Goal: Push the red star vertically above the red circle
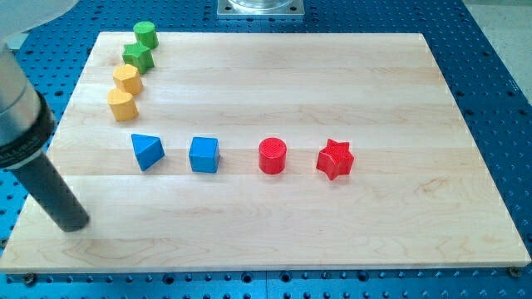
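With my tip [73, 224] at the desk's [399, 224] near-left, an end effector holding nothing, I should round the red star [335, 159], just right of the red circle [272, 155], nudging it far-left.

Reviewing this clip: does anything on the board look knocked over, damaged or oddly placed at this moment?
Nothing stands out. The red star, red circle, blue cube and blue triangle sit in a tidy row. Two green blocks and two yellow blocks line the wooden board at upper left. My tip rests at lower left, away from all blocks.
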